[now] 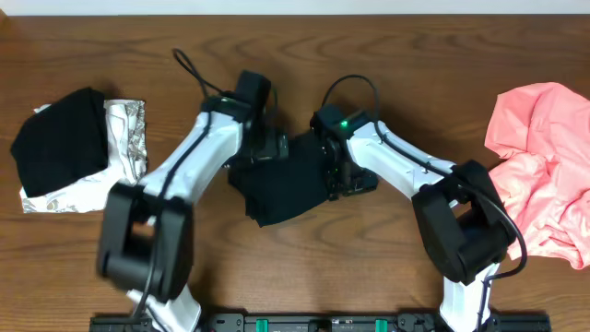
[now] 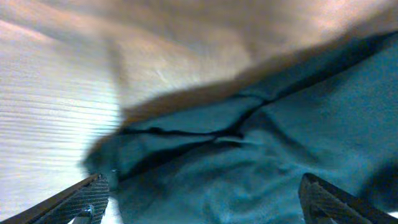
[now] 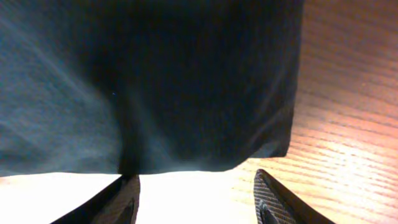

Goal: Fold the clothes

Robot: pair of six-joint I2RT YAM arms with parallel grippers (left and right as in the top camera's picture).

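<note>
Reference is the black T-shirt (image 1: 281, 189). It lies bunched in a rough square in the middle of the table (image 1: 304, 277), creased, not flat.

Your left hand (image 2: 203, 186) sits over the T-shirt's upper-left edge in the overhead view. Its fingers are spread wide with nothing between them. The wrist view shows folds of cloth below and bare wood past the cloth's edge.

Your right hand (image 3: 196, 180) is at the T-shirt's right edge, fingers part-way apart, and the gap shows only bare table. The cloth's edge lies just beyond the fingertips. Can't tell whether one finger touches the hem.

Far left of the T-shirt, a second black garment (image 1: 57, 140) lies folded on top of a white-grey patterned one (image 1: 127, 138). Far right of the T-shirt is a salmon-pink garment (image 1: 544, 157), crumpled and cut off by the frame edge. Both piles are well apart from the T-shirt.
</note>
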